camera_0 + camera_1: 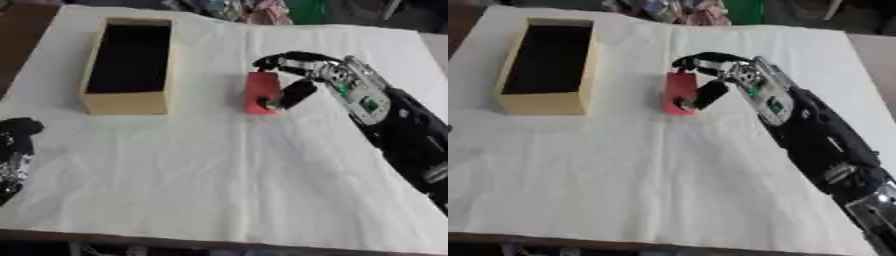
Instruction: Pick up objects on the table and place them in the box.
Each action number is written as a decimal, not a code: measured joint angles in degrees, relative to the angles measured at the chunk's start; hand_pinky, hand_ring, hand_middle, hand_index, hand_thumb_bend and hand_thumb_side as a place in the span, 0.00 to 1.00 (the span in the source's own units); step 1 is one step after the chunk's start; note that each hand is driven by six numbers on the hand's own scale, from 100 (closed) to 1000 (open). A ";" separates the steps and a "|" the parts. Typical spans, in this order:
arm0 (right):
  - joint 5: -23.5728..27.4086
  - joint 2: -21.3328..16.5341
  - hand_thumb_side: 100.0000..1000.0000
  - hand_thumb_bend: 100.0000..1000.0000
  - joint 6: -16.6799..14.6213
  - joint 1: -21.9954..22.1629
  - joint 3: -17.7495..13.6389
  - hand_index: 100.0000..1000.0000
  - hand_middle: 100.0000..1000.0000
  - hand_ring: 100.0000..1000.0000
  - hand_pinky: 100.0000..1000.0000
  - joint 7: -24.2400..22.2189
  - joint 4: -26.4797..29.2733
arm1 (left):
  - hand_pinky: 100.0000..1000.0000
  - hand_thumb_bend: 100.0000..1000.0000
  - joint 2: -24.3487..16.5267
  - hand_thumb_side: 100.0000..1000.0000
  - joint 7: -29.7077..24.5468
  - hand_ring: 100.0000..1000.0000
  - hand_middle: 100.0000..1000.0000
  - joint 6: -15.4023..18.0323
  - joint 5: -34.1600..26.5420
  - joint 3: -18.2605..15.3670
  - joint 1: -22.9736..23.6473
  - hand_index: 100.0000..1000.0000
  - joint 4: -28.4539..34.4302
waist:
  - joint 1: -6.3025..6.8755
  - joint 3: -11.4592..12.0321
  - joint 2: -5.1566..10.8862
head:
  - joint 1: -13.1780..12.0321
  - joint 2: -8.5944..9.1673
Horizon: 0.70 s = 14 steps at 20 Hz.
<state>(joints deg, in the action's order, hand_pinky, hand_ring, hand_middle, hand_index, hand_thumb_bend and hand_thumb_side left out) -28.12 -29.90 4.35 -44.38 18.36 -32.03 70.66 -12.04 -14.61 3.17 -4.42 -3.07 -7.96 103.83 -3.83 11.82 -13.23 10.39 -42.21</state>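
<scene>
White-clothed table [219,190]: box [128,102] far left, empty; red block [260,92] centre, right hand [325,75] fingers curled around it; left hand [16,150] idle near left; lift straight before crossing left.

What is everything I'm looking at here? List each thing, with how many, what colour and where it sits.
Box: one, tan outside with a dark inside, open top, far left part of the table, nothing visible in it.
Red block: one, red, standing near the middle of the table, right of the box, between the fingers and thumb of the right robot hand.
Cloth: one, white, covering the table top.
Clutter: several colourful things beyond the far edge, too unclear to name.
Right robot hand: one, black and silver, reaching in from the right, fingers curled over the red block.
Left robot hand: one, black, idle at the left edge.
</scene>
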 measured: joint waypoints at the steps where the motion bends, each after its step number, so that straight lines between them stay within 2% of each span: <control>1: -0.26 0.00 0.06 0.19 -0.02 0.00 -0.01 0.91 0.70 1.00 0.97 0.08 -0.02 | 1.00 0.00 0.00 0.22 -0.02 0.80 0.66 -0.02 0.00 0.00 0.00 0.73 0.00 | 0.00 0.00 0.00 | 0.00 0.00; 2: -0.53 0.04 0.05 0.19 -0.05 -0.04 -0.05 0.90 0.69 1.00 0.97 0.19 -0.02 | 1.00 0.00 0.00 0.22 -0.05 0.80 0.66 -0.05 0.00 0.00 0.00 0.73 0.00 | -0.01 0.00 0.00 | 0.00 0.00; 3: -0.86 0.11 0.00 0.18 -0.06 -0.04 -0.13 0.83 0.58 1.00 0.96 0.32 -0.02 | 1.00 0.00 0.00 0.22 -0.06 0.80 0.66 -0.06 0.00 0.00 0.00 0.73 -0.01 | -0.03 0.00 0.00 | 0.00 0.00; 5: -1.45 0.31 0.00 0.15 -0.14 -0.23 -0.35 0.78 0.53 1.00 0.96 0.60 -0.01 | 1.00 0.00 0.00 0.22 -0.06 0.80 0.66 -0.06 0.00 0.00 0.00 0.73 -0.04 | -0.09 0.01 0.00 | 0.00 0.00; 14: -2.55 0.46 0.00 0.12 0.12 -1.40 -0.87 0.76 0.48 1.00 0.95 2.17 0.98 | 1.00 0.00 0.00 0.22 -0.08 0.80 0.66 -0.08 0.00 0.00 0.00 0.73 -0.29 | -0.14 -0.01 0.01 | -0.01 0.00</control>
<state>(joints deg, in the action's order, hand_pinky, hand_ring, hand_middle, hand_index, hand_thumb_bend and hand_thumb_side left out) -30.66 -29.44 4.46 -45.78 17.49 -29.86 71.64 -12.04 -14.69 3.10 -4.42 -3.07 -7.96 103.54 -3.97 11.81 -13.22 10.37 -42.21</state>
